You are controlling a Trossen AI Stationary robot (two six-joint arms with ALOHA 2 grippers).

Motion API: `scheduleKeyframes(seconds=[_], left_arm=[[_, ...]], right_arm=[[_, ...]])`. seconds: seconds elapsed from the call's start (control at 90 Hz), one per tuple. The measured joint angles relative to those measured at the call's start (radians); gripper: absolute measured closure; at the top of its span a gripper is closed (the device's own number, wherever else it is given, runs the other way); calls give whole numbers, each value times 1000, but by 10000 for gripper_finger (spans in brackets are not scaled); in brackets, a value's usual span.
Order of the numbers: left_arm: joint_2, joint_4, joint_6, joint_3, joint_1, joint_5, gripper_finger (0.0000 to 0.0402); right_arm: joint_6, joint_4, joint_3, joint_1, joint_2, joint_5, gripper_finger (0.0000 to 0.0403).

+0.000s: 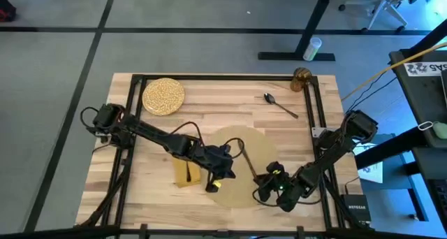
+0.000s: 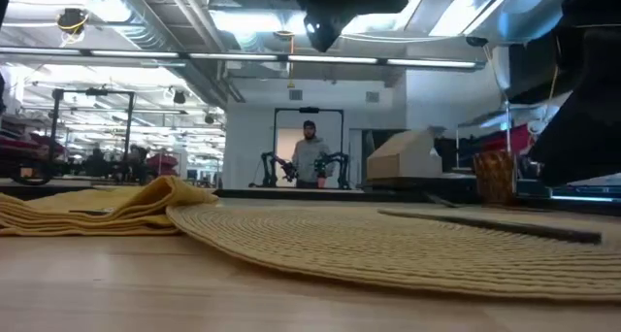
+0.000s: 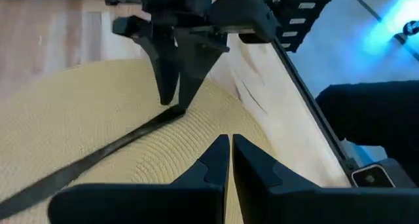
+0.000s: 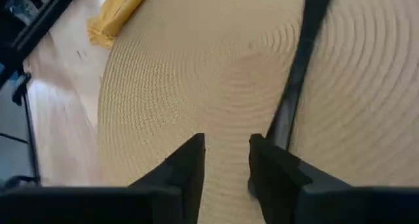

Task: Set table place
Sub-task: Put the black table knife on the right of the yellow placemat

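Note:
A round tan placemat (image 1: 241, 165) lies flat on the table (image 1: 209, 127), near the middle of its near half. A dark long utensil (image 1: 248, 158) lies on the mat; fork or knife, I cannot tell. A mustard napkin (image 1: 186, 172) lies crumpled at the mat's left edge. My right gripper (image 4: 226, 152) hovers low over the mat at the utensil's near end, slightly open, with the utensil (image 4: 298, 67) mostly outside its fingers. My left gripper (image 3: 230, 152) is shut and empty over the mat's left part, pointing at the right gripper. My right gripper has its fingers pointing down at the mat. The utensil's near end (image 4: 278, 122) passes beneath one finger (image 4: 275, 168), its tip showing on the inner side. I cannot tell whether the two touch.
A yellow-speckled plate (image 1: 163, 96) rests flat at the far left corner. A spoon (image 1: 279, 104) lies on the bare wood at the far right, and an amber glass (image 1: 302, 78) stands by the far right rail. Black rails (image 1: 318, 120) frame the tabletop.

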Motion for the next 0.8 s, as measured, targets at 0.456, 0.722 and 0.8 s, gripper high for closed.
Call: scheduleKeyframes(seconds=[0.456,0.722,0.8], left_arm=[[0,-207,-46,0,17,-123,400],[0,-241,-113,-17,13,-154,400],[0,-245,-142,-50,16,-167,400]], right_arm=[[-701,17,0,-228,-3,-275,394],[-1112,54,0,-455,-24,-436,402],[-1214,58,-1,-513,-25,-495,402]])
